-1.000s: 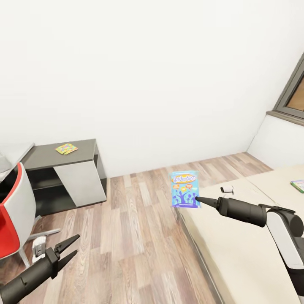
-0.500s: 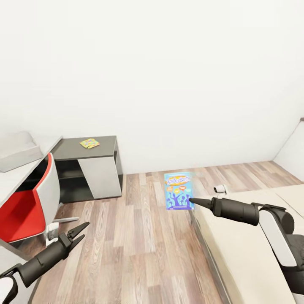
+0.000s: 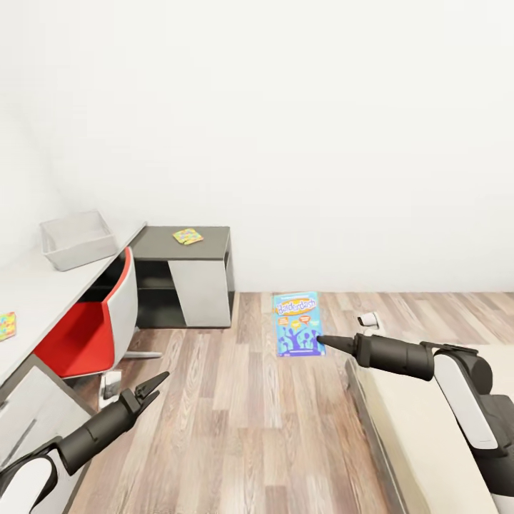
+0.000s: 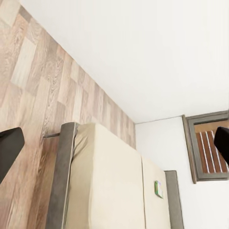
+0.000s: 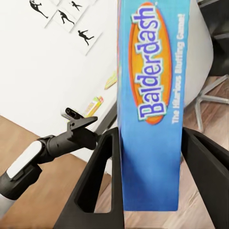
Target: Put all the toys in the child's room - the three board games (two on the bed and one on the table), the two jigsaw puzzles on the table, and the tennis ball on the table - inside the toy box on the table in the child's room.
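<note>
A blue "Balderdash" board game hangs upright over the wood floor, my right gripper shut on its lower edge. In the right wrist view the blue board game stands between the two black fingers. My left gripper hovers low beside the chair, open and empty. The grey toy box sits on the table. One jigsaw puzzle lies on the dark lower wing, another jigsaw puzzle at the table's near end. A green-edged board game lies on the bed.
A red and grey swivel chair stands tucked at the table, close to my left arm. The bed runs along my right side under the right arm. Open wood floor lies between chair and bed, up to the white wall.
The whole view has swung left: the toy box and table top have come into sight and the window has left it. The right gripper keeps its hold on the blue board game.
</note>
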You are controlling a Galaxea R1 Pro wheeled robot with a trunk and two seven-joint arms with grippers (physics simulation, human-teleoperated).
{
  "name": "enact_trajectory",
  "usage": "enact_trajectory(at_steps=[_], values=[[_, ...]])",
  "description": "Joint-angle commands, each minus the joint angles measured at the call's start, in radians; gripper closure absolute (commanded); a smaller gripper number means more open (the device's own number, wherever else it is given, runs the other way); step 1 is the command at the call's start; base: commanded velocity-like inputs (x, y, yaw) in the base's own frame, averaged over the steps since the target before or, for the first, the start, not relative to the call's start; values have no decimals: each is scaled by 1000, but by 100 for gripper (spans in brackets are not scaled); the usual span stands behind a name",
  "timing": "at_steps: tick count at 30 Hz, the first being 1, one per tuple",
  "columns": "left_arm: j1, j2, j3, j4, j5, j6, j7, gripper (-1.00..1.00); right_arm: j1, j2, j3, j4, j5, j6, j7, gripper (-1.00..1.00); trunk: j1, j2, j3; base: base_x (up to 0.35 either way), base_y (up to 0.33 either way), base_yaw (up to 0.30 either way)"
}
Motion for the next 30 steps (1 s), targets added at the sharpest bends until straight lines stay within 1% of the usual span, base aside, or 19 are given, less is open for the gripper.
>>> enact_trajectory(at_steps=[1, 9, 14, 24, 28, 30], values=[[-1, 0, 1, 0, 2, 7, -1, -100, -1, 0, -1, -1, -3, 5, 6, 100, 1, -2, -2, 0, 0, 300], [-2, -7, -7, 0, -9, 11, -5, -100, -1, -2, -1, 0, -3, 5, 6, 100, 1, -2, -2, 28, 0, 300], [-1, -9, -12, 1, -16, 9, -3, -100, -1, -3, -3, 0, -3, 5, 6, 100, 1, -2, -2, 190, 0, 251], [2, -10, -20, 1, -20, 5, -2, -100, 1, -8, -12, -1, -3, 5, 6, 100, 1, -2, -2, 291, -22, 79], [-5, -9, -19, 0, -18, 8, -2, -100, 3, -12, -25, -1, -3, 5, 7, 100, 1, -2, -2, 322, -64, 20], [-25, -9, -18, -4, -15, 12, -3, -100, 3, -13, -38, -2, -4, 5, 7, 100, 1, -2, -2, 327, -74, 12]])
